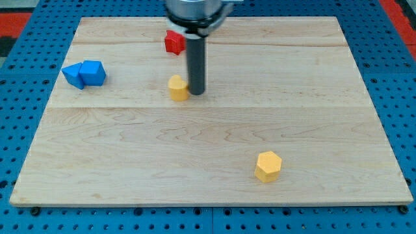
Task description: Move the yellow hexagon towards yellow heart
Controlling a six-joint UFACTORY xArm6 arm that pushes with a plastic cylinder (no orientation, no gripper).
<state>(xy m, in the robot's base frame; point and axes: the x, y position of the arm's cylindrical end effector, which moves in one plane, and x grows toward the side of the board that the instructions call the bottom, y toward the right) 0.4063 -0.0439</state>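
My tip rests on the tabletop just right of the yellow heart, apparently touching it; the rig carries no hand, only the rod. The yellow hexagon sits well apart, toward the view's bottom right. A red block lies behind the rod, with two touching blue blocks at the view's left.

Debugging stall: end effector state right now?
No claw: my tip touches the yellow heart on its right side, holding nothing, far from the yellow hexagon.
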